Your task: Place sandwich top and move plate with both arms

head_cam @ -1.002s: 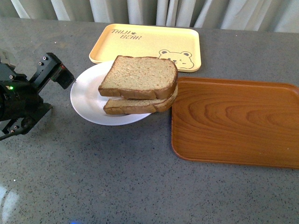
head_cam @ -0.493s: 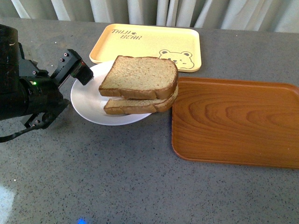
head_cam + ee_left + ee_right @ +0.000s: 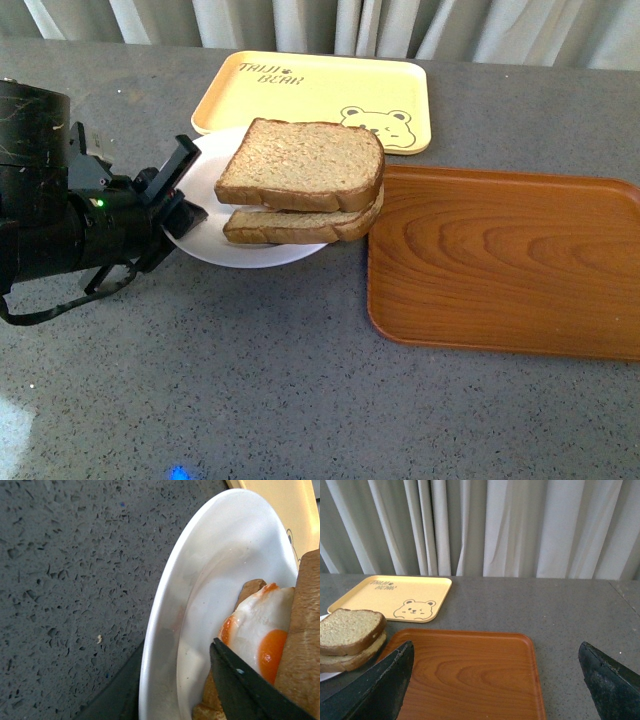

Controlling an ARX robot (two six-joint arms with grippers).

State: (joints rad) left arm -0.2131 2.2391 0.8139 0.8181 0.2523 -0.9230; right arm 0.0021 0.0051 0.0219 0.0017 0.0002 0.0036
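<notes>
The sandwich top (image 3: 300,165), a brown bread slice, lies on the lower slice (image 3: 290,228) on the white plate (image 3: 258,255). My left gripper (image 3: 188,190) is open at the plate's left rim. In the left wrist view the gripper (image 3: 175,690) straddles the plate (image 3: 200,580): one finger (image 3: 240,690) is over the plate by the fried egg (image 3: 260,635), and the other is under the rim. My right gripper (image 3: 492,680) is open and empty above the wooden tray (image 3: 465,670). It is out of the front view. The sandwich (image 3: 350,627) lies off to its side.
The yellow bear-print tray (image 3: 310,90) lies just behind the plate. The brown wooden tray (image 3: 500,260) lies right of the plate, almost touching the sandwich. Curtains hang behind the grey speckled table (image 3: 250,380).
My left arm has moved right to the plate and turned, and its jaws now sit over and under the left rim. The plate and sandwich have shifted slightly right.
</notes>
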